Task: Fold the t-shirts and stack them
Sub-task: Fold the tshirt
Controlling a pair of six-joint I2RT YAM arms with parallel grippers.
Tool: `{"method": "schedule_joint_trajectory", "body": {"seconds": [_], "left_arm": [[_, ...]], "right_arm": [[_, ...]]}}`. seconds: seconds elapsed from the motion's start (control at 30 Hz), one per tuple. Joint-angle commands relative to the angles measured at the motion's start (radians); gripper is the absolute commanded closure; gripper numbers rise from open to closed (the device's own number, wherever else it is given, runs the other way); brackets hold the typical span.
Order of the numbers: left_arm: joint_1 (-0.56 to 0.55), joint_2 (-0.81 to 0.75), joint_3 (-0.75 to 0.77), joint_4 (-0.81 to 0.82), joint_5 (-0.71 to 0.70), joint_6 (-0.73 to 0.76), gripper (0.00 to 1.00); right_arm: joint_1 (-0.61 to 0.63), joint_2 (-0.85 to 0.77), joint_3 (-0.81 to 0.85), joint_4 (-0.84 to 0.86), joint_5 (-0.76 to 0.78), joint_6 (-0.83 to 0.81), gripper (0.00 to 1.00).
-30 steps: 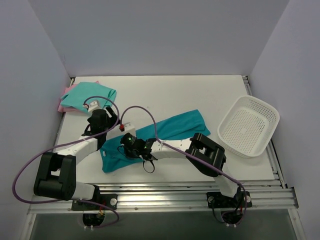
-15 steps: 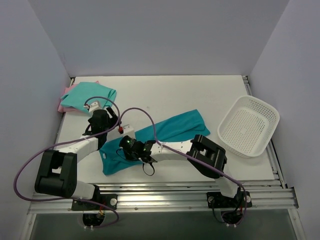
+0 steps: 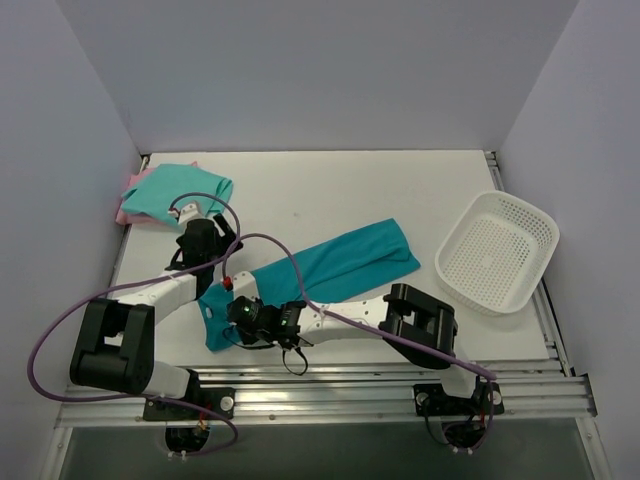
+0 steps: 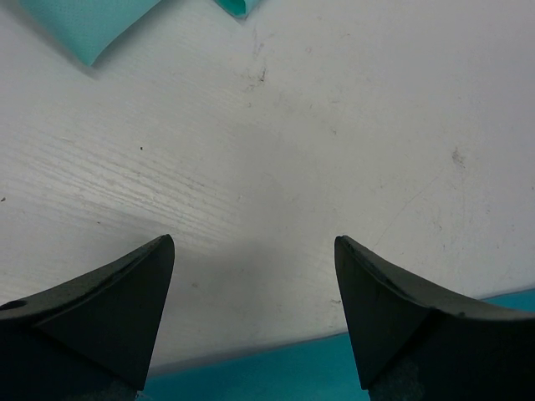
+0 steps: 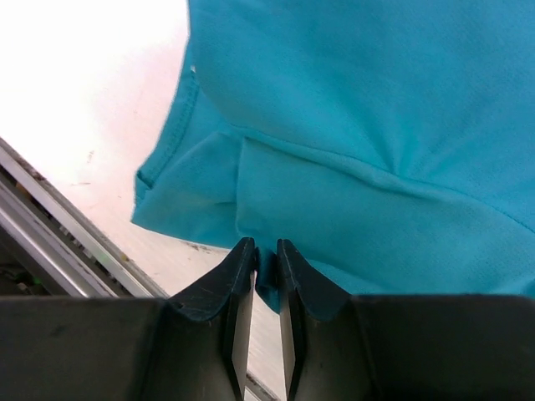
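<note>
On the white table point(image 4: 334, 125), the right tool point(image 5: 266, 246) pinches the lower-left hem of the teal shirt point(image 5: 376, 125); the left tool point(image 4: 251, 242) hovers spread apart at its upper edge.

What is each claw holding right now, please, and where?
Right claw pinches the teal shirt at its near edge; left claw is open, empty.

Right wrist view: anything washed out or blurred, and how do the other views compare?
Right wrist view: the table at upper left is blown out to plain white; the teal shirt keeps its folds and seams. Left wrist view: even light, a soft shadow between the dark end effector fingers, table scuffs sharp. Top view: evenly lit, no glare.
</note>
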Motion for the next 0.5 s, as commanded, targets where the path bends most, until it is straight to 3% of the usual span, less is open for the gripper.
{"method": "schedule_joint_trajectory", "body": {"seconds": [0.0,0.1,0.17,0.2,0.23,0.33,0.47], "left_arm": [[-0.002,-0.028,0.018,0.047,0.010,0.012,0.14],[-0.002,-0.031,0.015,0.050,0.010,0.012,0.14],[-0.004,-0.032,0.011,0.050,0.009,0.014,0.14],[-0.002,-0.035,0.011,0.052,0.009,0.014,0.14],[-0.005,-0.035,0.007,0.050,0.010,0.014,0.14],[-0.004,-0.063,0.007,0.023,0.020,0.002,0.14],[-0.039,-0.193,-0.020,-0.029,0.032,-0.049,0.18]], "right_arm": [[0.006,-0.044,-0.036,-0.010,0.029,0.027,0.86],[0.020,-0.052,-0.072,-0.007,0.029,0.042,0.82],[0.027,-0.062,-0.092,-0.010,0.037,0.053,0.73],[0.038,-0.081,-0.111,-0.014,0.043,0.065,0.66],[0.043,-0.093,-0.117,-0.025,0.066,0.071,0.46],[0.070,-0.150,-0.129,-0.066,0.109,0.083,0.23],[0.100,-0.257,-0.129,-0.111,0.202,0.080,0.17]]}}
